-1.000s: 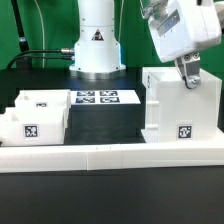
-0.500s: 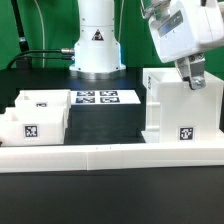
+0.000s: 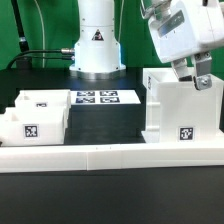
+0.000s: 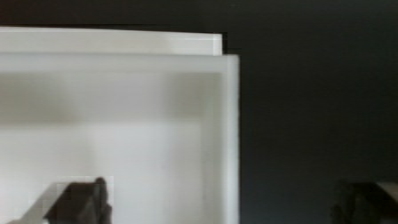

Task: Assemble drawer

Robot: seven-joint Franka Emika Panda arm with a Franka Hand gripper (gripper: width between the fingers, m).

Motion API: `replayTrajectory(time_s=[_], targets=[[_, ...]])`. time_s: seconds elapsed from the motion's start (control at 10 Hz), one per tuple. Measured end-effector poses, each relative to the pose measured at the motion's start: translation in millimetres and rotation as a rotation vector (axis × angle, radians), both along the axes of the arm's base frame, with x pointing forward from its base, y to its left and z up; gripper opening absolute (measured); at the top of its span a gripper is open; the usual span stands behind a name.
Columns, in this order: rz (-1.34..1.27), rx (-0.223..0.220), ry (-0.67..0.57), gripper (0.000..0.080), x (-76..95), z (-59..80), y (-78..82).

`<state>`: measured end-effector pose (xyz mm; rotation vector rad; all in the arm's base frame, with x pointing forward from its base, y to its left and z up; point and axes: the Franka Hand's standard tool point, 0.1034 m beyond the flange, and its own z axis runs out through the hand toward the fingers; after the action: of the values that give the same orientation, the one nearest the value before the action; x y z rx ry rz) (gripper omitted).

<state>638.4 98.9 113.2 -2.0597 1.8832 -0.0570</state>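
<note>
The gripper is spread wide and holds nothing. In the wrist view one finger hangs over the white top of the housing, the other over the dark table beyond its edge. Whether a fingertip touches the housing I cannot tell (the wrist view is blurred).

The housing stands upright at the exterior view's right, just behind the low border wall. The trays sit at the left, well apart from it, with the marker board between.

Since a second ago the gripper has shifted slightly toward the exterior view's right along the housing's top. The housing has also shifted slightly to the right; the other parts have not moved.
</note>
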Motion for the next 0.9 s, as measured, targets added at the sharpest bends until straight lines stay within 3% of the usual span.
replayTrajectory(time_s=[0.1,0.3,0.5,0.7,0.8,0.9], targets=[[0.069,-0.014,-0.031,0.0646,-5.3,14.2,-6.0],[0.2,-0.06,-0.091,0.0649,-33.7,39.4,-24.1],[0.204,-0.06,-0.103,0.0649,-46.4,49.8,-36.8],[0.253,-0.075,-0.101,0.0649,-47.5,45.0,-36.3],[0.492,-0.153,-0.119,0.0649,-51.5,38.8,-45.2],[0.708,-0.226,-0.156,0.0649,-57.8,38.6,-65.5]])
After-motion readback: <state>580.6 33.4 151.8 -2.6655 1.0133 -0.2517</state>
